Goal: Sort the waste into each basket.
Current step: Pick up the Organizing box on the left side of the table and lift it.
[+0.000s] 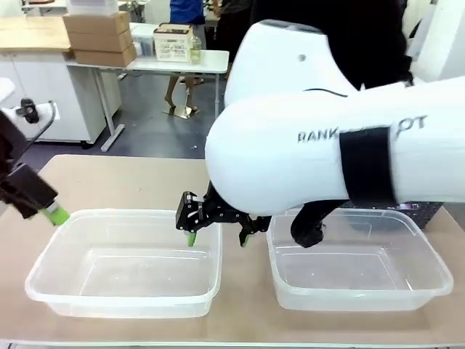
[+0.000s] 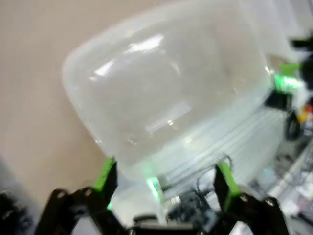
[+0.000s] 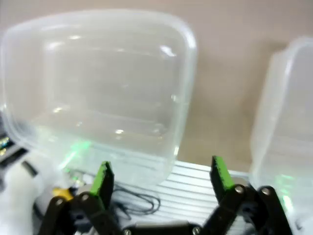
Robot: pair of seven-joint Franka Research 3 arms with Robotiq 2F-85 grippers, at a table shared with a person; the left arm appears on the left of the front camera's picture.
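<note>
Two clear tubs stand side by side on the tan table, the left basket (image 1: 43,280) and the right basket (image 1: 436,280), and both look bare inside. The waste is out of view. My right gripper (image 1: 216,238) hangs open over the gap between them, at the left tub's right rim. In the right wrist view, the right gripper (image 3: 161,177) is empty, with one tub (image 3: 98,83) beyond it and the other's edge (image 3: 288,112) beside it. My left gripper (image 1: 52,213) is at the left tub's far left corner. In the left wrist view, the left gripper (image 2: 165,177) is open over a tub (image 2: 161,98).
My right arm's bulky white body (image 1: 327,145) blocks the far middle of the table. A dark lattice basket (image 1: 429,211) peeks out behind it at the right. A person in dark clothes (image 1: 327,29) stands at the far side. An aluminium rail (image 3: 205,188) marks the table's near edge.
</note>
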